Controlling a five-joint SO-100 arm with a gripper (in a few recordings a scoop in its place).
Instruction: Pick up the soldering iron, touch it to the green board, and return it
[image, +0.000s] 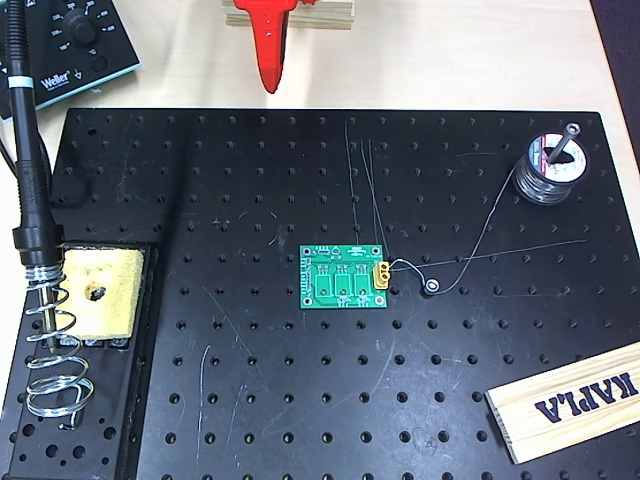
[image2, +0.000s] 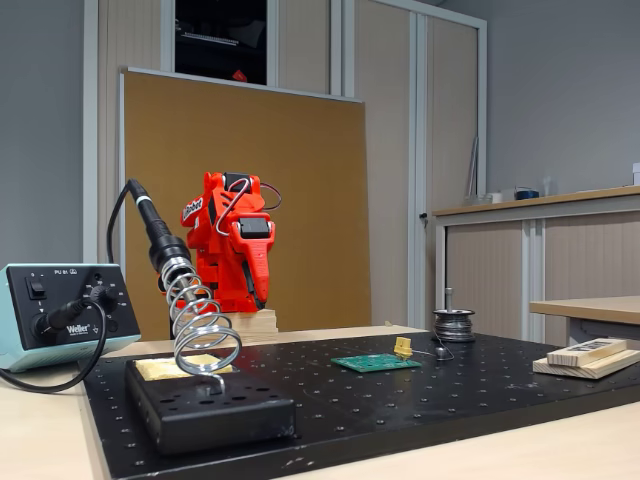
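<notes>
Iron (image: 28, 150) parked in its coil holder (image: 55, 350), handle slanting up and away, far left of the green board (image: 345, 277) in the overhead view; my jaws (image: 268, 60) wait behind the board, shut.

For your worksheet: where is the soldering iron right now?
The soldering iron sits in the spring holder at the overhead view's left edge, beside the yellow sponge.
</notes>
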